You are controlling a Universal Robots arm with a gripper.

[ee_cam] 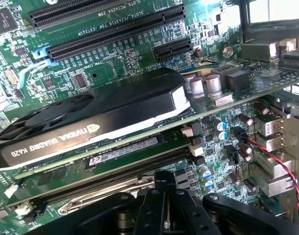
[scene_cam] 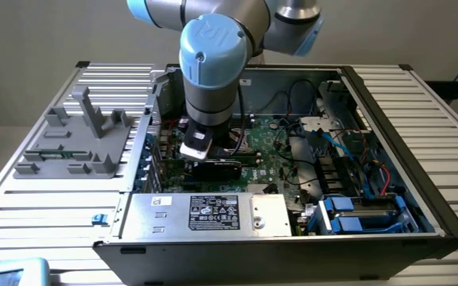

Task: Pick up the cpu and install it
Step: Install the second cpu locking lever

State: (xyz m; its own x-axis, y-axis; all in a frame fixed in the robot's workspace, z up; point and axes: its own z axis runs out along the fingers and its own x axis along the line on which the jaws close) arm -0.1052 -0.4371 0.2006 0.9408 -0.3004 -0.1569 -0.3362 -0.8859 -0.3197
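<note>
My gripper (ee_cam: 164, 196) hangs low inside the open computer case (scene_cam: 420, 179), its black fingers (ee_cam: 150, 215) pressed together with nothing visible between them. Right under the fingertips lies a silver metal frame (ee_cam: 105, 192) on the green motherboard (ee_cam: 115, 29). The cpu is hidden. In the exterior view the arm's wrist (scene_cam: 197, 143) reaches down over the middle of the board, just behind the black graphics card (scene_cam: 217, 168).
The black graphics card (ee_cam: 105, 112) and a memory stick (ee_cam: 115, 149) lie close beside the gripper. A silver power supply (scene_cam: 205, 213) sits at the case's front, blue drive bays (scene_cam: 356, 214) and cables on the exterior view's right. A grey fixture (scene_cam: 78, 143) stands outside the case.
</note>
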